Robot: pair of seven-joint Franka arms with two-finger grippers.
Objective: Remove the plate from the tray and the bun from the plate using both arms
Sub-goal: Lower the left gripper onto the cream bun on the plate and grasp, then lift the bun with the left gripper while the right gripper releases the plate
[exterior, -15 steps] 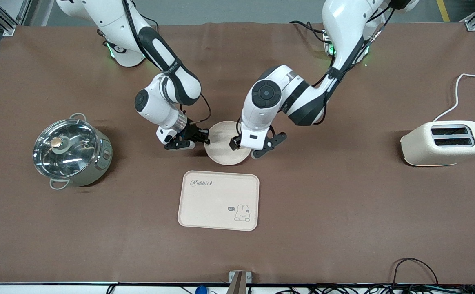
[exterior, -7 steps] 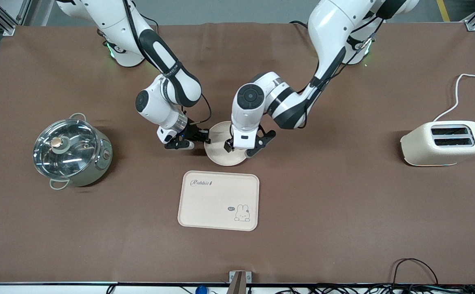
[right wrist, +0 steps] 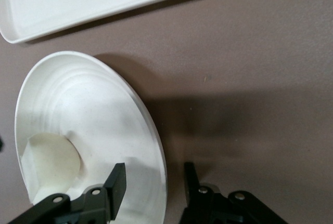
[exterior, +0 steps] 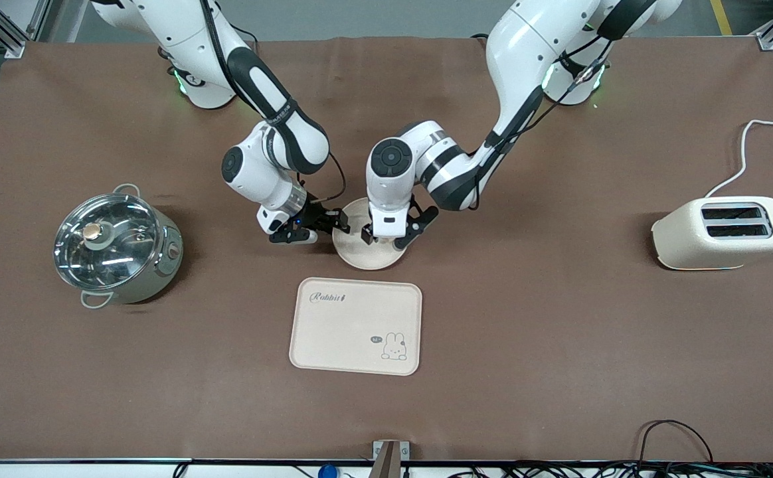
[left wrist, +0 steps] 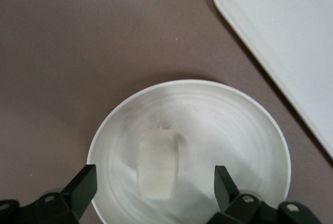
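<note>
The left wrist view shows the bun [left wrist: 157, 165] on the plate [exterior: 360, 255], mid-table; left gripper [exterior: 385, 239] spread wide above it, right gripper [right wrist: 153, 180] straddling the rim, unclosed. Tray [exterior: 333, 332] reads "Rabbit"

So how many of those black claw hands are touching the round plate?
None for certain. The right gripper straddles the plate rim, one finger inside, one outside. The left gripper hangs open over the bun on the plate; contact isn't visible.
</note>
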